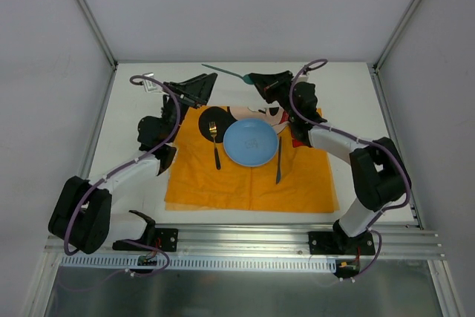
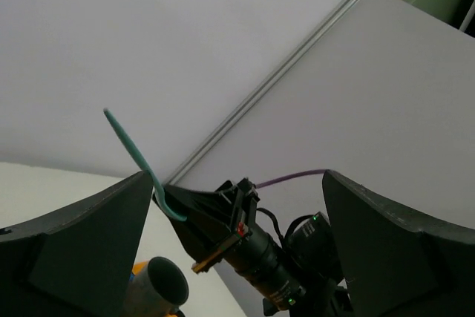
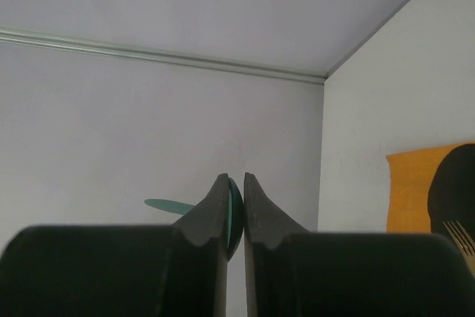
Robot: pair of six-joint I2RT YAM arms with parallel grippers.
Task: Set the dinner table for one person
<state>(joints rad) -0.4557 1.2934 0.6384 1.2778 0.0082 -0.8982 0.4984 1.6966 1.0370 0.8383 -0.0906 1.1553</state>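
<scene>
Large flat white rectangular dinner table point(image 1: 349, 94): under both arms, aluminium rail point(image 1: 245, 237) along near edge, grey walls point(image 1: 237, 5) on the other sides. Rigid, fixed, heavy, so not for gripping. Only a hard, smooth landing surface, prob. slippery for cutlery. Softer on orange cloth placemat point(image 1: 223, 191) at centre: likely to bunch if dragged on, so set things straight down, no sliding.

Item in hand: thin teal plastic spoon point(image 1: 223, 71), up in the air over far side of table. Judged light, a bit springy, smooth; easy to twist in a pinch. Pinched by right gripper point(image 1: 252, 78), fingers nearly closed on the wider end, seemingly the bowl, w/ handle sticking out toward left gripper point(image 1: 204, 88). Left gripper spread wide, holding nothing; handle tip near its parted fingers, no contact visible. Better hold for placing: mid-handle, flat sides btwn pads. Held at one end now, hence long lever: slow moves.

Laid on placemat: round light-blue plate point(image 1: 251, 142) in middle, dark-handled gold-tined fork point(image 1: 215, 146) just left of it, dark knife point(image 1: 279, 161) just right. Poss. spots for spoon: orange strip right of knife, or beyond plate by the black cartoon print. Tight at back: both wrists close together, far wall near. Best to pull left arm back w/ care first.
</scene>
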